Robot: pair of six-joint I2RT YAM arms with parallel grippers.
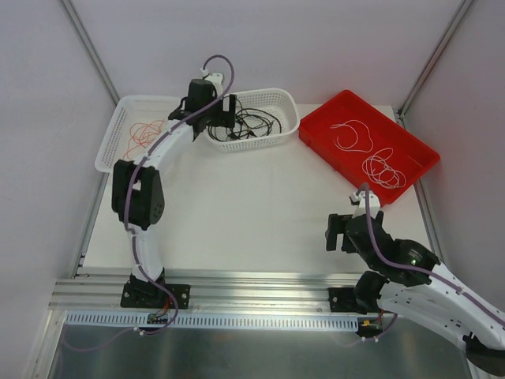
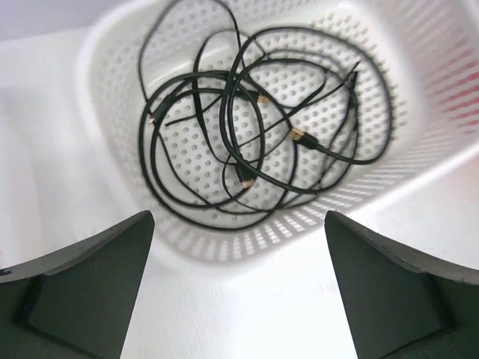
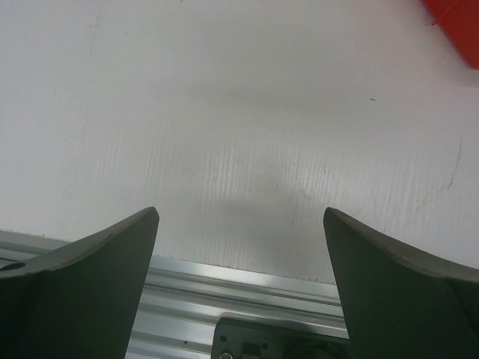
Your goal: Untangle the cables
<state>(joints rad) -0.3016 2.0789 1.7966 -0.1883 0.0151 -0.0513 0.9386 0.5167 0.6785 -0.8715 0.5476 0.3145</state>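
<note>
White table [image 1: 237, 213], pale walls [image 1: 260, 39]. Black cables [image 2: 247, 179] coil in a basket [image 2: 112, 75], no single axis. Left end effector [image 2: 239, 222] and right end effector [image 3: 239, 217] spread wide.

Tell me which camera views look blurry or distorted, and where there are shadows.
Top external: sharp and evenly lit, no glare on the table. Left wrist: wide-angle bulge in the white basket, its edges blurred, black cables fairly crisp at centre. Right wrist: soft grey shadow on the table between the dark, slightly blurred fingers.
</note>
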